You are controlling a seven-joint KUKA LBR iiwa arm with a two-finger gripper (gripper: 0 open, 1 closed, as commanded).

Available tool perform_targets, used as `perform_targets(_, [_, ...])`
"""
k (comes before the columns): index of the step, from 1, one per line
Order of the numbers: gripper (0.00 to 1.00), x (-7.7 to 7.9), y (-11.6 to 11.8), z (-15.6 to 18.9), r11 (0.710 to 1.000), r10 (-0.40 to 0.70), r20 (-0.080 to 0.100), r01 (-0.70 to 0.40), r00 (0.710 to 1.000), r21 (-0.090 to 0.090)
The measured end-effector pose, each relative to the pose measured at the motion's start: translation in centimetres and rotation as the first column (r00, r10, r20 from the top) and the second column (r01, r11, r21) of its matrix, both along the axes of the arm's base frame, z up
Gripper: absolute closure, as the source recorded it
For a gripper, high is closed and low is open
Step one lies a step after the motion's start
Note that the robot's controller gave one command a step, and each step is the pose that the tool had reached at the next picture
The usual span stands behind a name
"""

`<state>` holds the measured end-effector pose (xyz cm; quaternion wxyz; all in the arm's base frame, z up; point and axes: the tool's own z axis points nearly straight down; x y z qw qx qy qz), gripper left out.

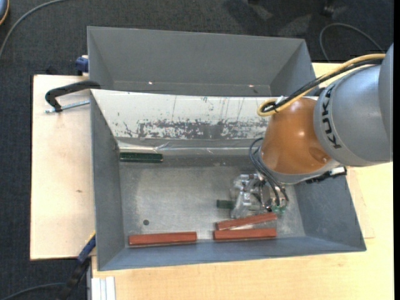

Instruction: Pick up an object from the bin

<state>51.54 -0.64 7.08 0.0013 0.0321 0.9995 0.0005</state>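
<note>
My gripper (248, 194) hangs low at the bin's front right, under the arm's orange cover. Just below it a red-brown flat bar (254, 221) lies tilted, one end resting over a second red-brown bar (245, 234) that runs along the front wall. Whether the gripper touches the tilted bar I cannot tell. A small dark green piece (222, 203) lies on the floor just left of the gripper.
A third red-brown bar (162, 237) lies along the front wall at the left. A dark green bar (140, 157) rests against the back wall at the left. A tiny dark speck (145, 223) sits on the floor. The arm covers the right side.
</note>
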Motion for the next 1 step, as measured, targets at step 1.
perform_targets(1, [1.00, -0.43, -0.70, 15.86, 1.000, -0.020, 0.011, 0.020, 1.000, 0.000])
